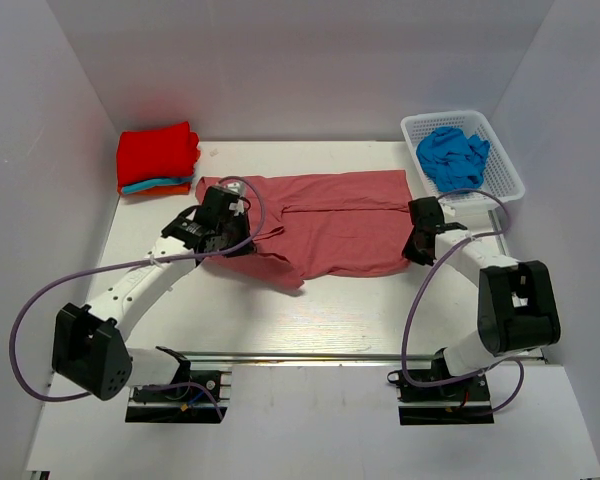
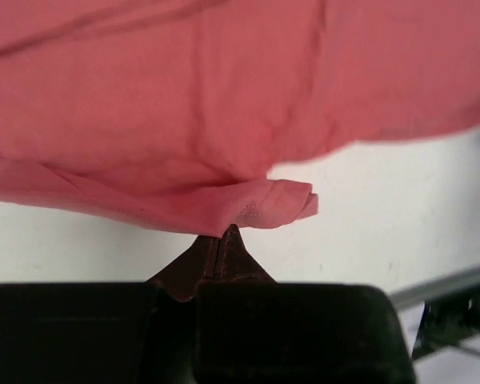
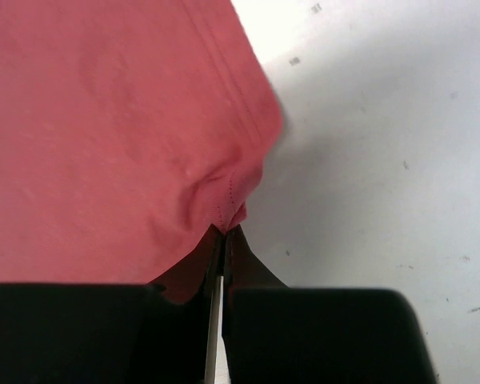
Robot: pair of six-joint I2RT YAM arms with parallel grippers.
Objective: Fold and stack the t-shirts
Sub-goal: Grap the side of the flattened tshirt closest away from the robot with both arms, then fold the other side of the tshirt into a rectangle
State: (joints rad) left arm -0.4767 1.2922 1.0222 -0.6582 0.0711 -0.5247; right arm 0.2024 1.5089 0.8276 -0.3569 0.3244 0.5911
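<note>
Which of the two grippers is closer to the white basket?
Right. The right gripper sits just beside the basket; the left gripper is across the rose shirt, far off.

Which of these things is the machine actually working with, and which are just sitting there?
Part of the job:
- rose shirt, its left end lifted, both jaws shut on it
- folded stack at the back left, red on top
- blue shirt, crumpled, not yet folded

Just sitting there:
- white basket, only holding the blue shirt
- table, only the work surface
</note>
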